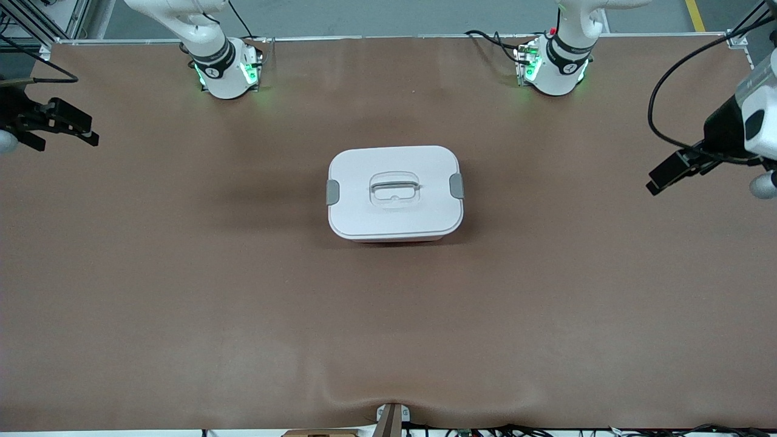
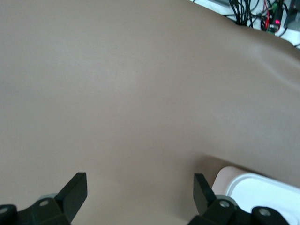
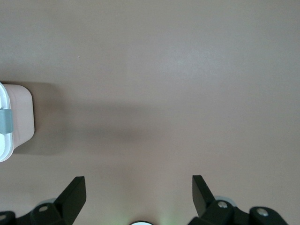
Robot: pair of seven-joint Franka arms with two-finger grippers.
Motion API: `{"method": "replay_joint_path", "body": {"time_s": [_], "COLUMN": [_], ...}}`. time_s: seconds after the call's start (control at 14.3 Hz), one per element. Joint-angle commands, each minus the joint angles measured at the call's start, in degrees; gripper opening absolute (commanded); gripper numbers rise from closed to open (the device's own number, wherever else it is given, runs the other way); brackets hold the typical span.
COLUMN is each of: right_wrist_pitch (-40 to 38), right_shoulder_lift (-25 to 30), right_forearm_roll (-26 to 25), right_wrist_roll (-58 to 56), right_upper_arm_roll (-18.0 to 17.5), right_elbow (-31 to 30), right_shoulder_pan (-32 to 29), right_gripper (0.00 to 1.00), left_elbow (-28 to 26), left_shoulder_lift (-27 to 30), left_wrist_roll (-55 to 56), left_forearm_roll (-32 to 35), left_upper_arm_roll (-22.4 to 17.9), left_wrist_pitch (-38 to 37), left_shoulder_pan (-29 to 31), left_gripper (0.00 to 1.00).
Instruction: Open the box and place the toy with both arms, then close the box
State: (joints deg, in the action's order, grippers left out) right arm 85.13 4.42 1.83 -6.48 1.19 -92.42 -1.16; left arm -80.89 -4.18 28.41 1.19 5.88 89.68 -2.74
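Note:
The box (image 1: 395, 193) stands in the middle of the brown table, its white lid on and a grey clip (image 1: 456, 185) down at each short end. The recessed handle (image 1: 394, 188) lies flat in the lid. The toy is out of view. My left gripper (image 1: 657, 181) hangs open and empty over the table at the left arm's end. My right gripper (image 1: 94, 133) hangs open and empty over the right arm's end. The left wrist view shows the open left gripper (image 2: 140, 187) and a box corner (image 2: 262, 192). The right wrist view shows the open right gripper (image 3: 139, 190) and the box's end (image 3: 18, 117).
The brown table mat (image 1: 243, 303) spreads wide on every side of the box. Both arm bases (image 1: 227, 73) (image 1: 555, 70) stand along the table edge farthest from the front camera. A small bracket (image 1: 391, 419) and cables sit at the nearest edge.

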Motion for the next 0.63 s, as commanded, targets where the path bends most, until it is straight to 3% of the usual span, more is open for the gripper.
{"method": "replay_joint_path", "body": {"time_s": [0.0, 0.56], "right_wrist_pitch": [0.31, 0.31], "right_shoulder_lift": [1.64, 1.47], "right_forearm_roll": [-0.52, -0.52], "right_wrist_roll": [0.86, 0.77], "right_upper_arm_roll": [-1.19, -0.92], "right_elbow": [-0.74, -1.01], "right_shoulder_pan": [-0.95, -0.78], "right_gripper": [1.0, 1.0], "left_elbow": [-0.32, -0.49], "left_shoulder_lift": [2.33, 5.14], "left_wrist_roll": [-5.97, -15.22], "left_forearm_roll": [-0.05, -0.75], "left_upper_arm_roll": [-0.69, -1.49], "left_wrist_pitch": [-3.1, -9.43], "left_shoulder_pan": [0.28, 0.19], "left_gripper": [1.0, 1.0]}}
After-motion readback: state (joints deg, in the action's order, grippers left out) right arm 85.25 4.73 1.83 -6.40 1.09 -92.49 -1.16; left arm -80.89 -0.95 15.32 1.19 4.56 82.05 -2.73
